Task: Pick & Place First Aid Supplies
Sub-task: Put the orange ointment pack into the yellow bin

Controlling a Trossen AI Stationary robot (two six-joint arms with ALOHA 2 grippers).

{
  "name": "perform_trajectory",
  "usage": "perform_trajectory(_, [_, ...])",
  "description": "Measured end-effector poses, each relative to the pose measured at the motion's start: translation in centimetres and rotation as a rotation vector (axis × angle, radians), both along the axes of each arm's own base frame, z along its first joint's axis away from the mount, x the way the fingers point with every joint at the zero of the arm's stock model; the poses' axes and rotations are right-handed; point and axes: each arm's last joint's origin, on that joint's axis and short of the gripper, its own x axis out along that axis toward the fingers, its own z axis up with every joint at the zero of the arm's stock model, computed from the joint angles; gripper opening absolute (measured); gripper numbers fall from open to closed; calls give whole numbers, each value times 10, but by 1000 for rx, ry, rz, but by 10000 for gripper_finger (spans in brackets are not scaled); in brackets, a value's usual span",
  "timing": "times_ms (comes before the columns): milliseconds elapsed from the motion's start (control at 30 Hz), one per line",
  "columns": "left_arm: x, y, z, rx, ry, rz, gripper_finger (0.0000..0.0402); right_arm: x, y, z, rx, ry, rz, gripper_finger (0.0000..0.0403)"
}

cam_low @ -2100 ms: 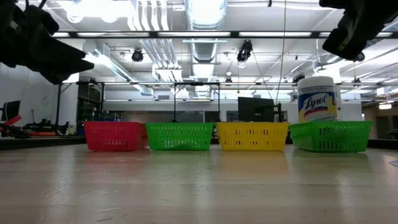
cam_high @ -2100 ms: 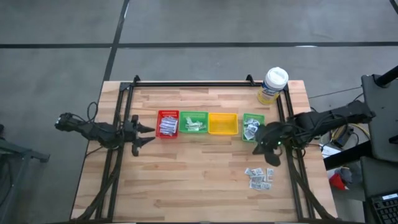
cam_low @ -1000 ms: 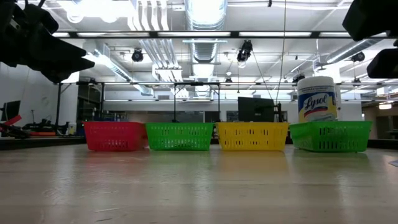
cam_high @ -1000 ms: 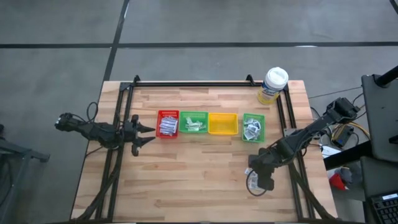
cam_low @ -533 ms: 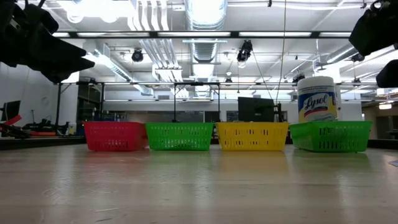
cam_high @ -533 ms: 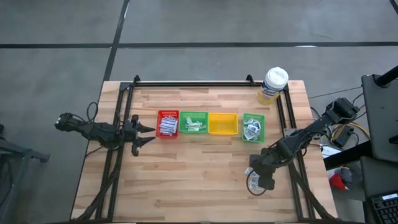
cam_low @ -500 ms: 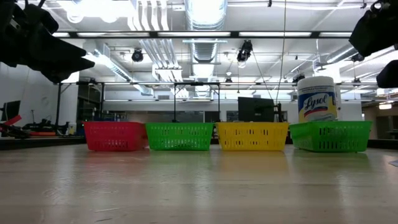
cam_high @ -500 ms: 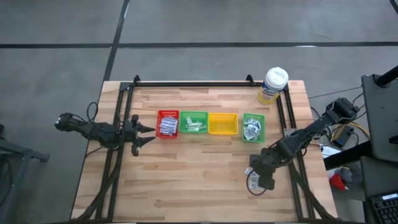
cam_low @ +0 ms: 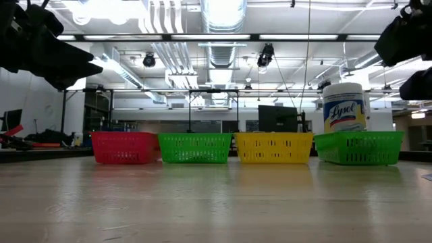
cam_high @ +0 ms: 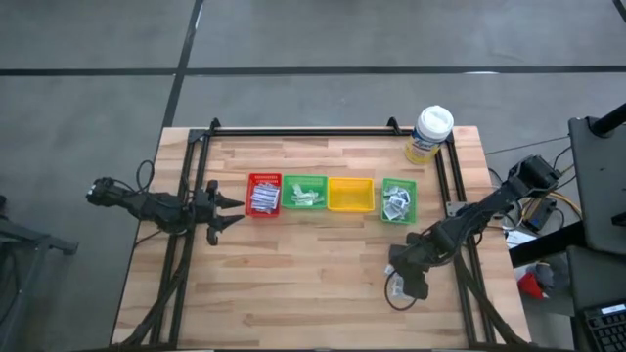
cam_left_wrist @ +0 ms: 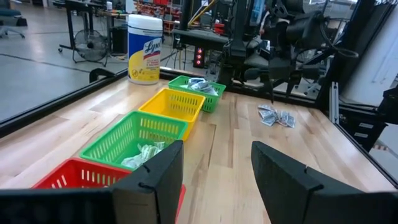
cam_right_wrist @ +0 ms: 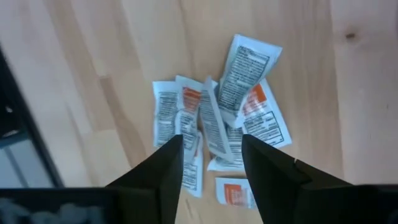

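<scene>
Right hand (cam_right_wrist: 210, 163) has opened above packets (cam_right_wrist: 219, 132); tub (cam_low: 344, 106) reads "Lysol".

Tub (cam_low: 345, 106), right of centre in low view, carried "Lysol" in white script on blue label. Same word showed on tub in left wrist view, upper left. Packets (cam_right_wrist: 217, 130), centre of right wrist view, bore black print, too small to read.

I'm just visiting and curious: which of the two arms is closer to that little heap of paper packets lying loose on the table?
The right. Its gripper hangs directly over the loose packets, fingers open. The left gripper waits across the table beside the red tray.
</scene>
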Motion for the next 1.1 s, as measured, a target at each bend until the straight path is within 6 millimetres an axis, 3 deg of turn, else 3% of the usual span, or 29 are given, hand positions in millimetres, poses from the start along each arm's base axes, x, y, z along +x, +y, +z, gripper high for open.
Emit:
perform_trajectory(467, [0, 0, 0, 2, 1, 2, 188, 7, 5, -26, -64, 101, 20, 161])
perform_trajectory(1100, [0, 0, 0, 5, 2, 2, 188, 10, 12, -26, 6, 72, 24, 143])
